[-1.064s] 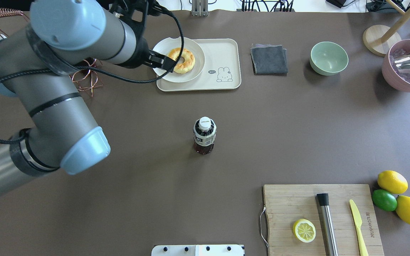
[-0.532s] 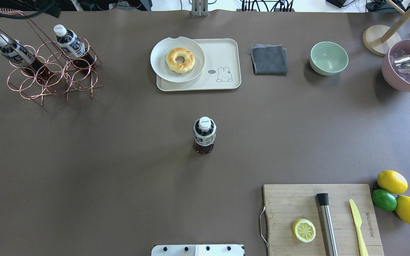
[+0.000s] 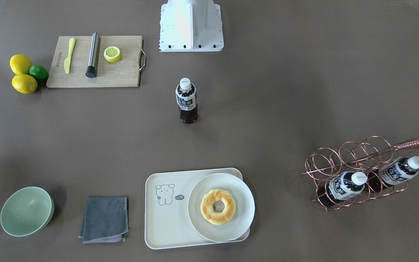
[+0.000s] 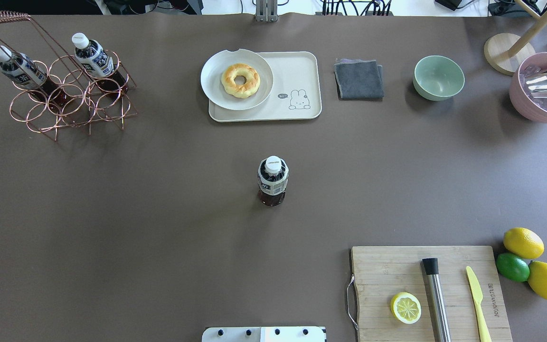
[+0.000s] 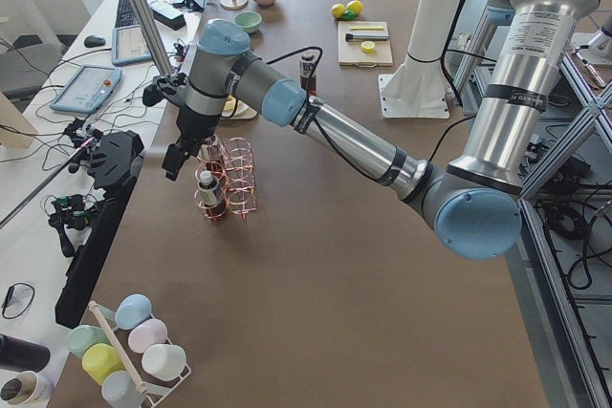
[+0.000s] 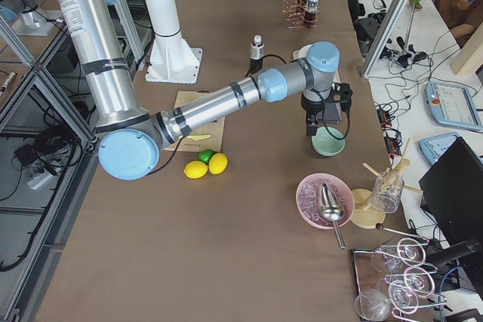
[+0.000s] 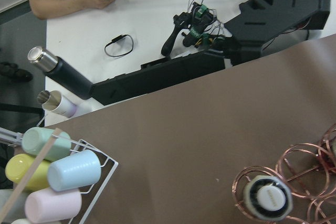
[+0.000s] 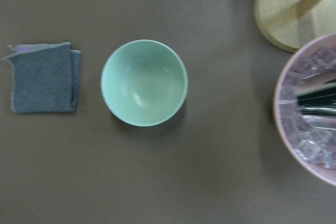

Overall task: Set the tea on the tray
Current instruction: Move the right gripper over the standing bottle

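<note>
The tea bottle stands upright at the centre of the brown table, well apart from the tray. A white bench with equipment runs alongside the table. Left gripper and right gripper: jaw state cannot be determined.

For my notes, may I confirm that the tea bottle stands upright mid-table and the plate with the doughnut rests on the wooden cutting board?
Not quite: the plate with the doughnut rests on the cream tray, not the wooden cutting board, as the overhead exterior view shows. The tea bottle does stand upright in the middle of the table.
</note>
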